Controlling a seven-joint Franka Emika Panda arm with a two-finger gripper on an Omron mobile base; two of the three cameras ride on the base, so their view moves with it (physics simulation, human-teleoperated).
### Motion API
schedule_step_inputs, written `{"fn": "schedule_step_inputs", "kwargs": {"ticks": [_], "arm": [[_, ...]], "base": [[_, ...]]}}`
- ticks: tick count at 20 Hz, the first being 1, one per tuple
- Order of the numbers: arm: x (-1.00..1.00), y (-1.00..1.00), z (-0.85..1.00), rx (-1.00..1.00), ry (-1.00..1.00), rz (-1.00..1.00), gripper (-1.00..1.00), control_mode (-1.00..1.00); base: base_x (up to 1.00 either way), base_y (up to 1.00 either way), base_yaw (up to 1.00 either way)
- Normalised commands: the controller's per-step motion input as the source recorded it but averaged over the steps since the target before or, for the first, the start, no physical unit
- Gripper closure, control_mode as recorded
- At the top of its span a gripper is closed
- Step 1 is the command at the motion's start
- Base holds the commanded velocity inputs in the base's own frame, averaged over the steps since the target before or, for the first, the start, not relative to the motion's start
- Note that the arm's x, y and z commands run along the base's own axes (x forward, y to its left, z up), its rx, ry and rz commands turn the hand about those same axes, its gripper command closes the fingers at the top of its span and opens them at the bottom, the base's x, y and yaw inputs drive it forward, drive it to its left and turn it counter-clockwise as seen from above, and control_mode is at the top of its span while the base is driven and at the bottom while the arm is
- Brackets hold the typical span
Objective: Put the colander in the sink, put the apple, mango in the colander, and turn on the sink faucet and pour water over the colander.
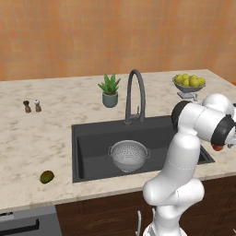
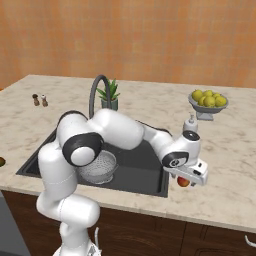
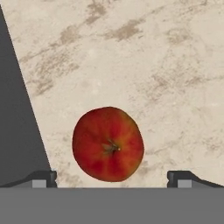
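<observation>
While the arm reaches out to the right of the basin, the scene reads as follows.
apple [image 3: 108,144]: red with an orange tinge, lying on the marble tabletop [image 1: 37,138] just right of the sink's right edge; from the hand camera it sits low in the picture, between the two finger tips, stem end facing the camera.
end effector [image 2: 186,181]: directly above the apple, pointing down, fingers spread wide with the fruit between them and not touching either one; nothing is held.
colander [image 1: 129,155]: upright on the floor of the sink, bowl empty, its two small handles at either side.
sink [image 1: 90,143]: dark grey rectangular basin set into the tabletop.
sink faucet [image 1: 135,94]: behind the basin at its middle, arched spout curving forward over it; no water visible.
mango [image 1: 46,176]: on the tabletop left of the sink, near the front edge, well apart from the apple.
potted plant [image 1: 109,91]: just left of the faucet, at the back.
fruit bowl [image 1: 189,84]: grey, footed, heaped with yellow-green fruit, far right at the back.
shakers [image 1: 32,106]: two small ones, side by side at the far left.
</observation>
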Motion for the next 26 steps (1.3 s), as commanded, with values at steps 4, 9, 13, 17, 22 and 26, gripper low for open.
{"fn": "schedule_step_inputs", "kwargs": {"ticks": [4,9,13,17,22,26], "arm": [[0.01,0.00,-0.16,0.00,0.00,0.00,-1.00,-1.00],[0.07,0.00,-0.08,0.00,0.00,0.00,-1.00,-1.00],[0.13,0.00,-0.05,0.00,0.00,0.00,-1.00,-1.00],[0.10,0.00,-0.06,0.00,0.00,0.00,-1.00,-1.00],[0.02,0.00,-0.12,0.00,0.00,0.00,1.00,-1.00],[0.00,0.00,0.00,0.00,0.00,0.00,1.00,-1.00]], "base": [[0.00,0.00,0.00],[0.00,0.00,0.00],[0.00,0.00,0.00],[0.00,0.00,0.00],[0.00,0.00,0.00],[0.00,0.00,0.00]]}}
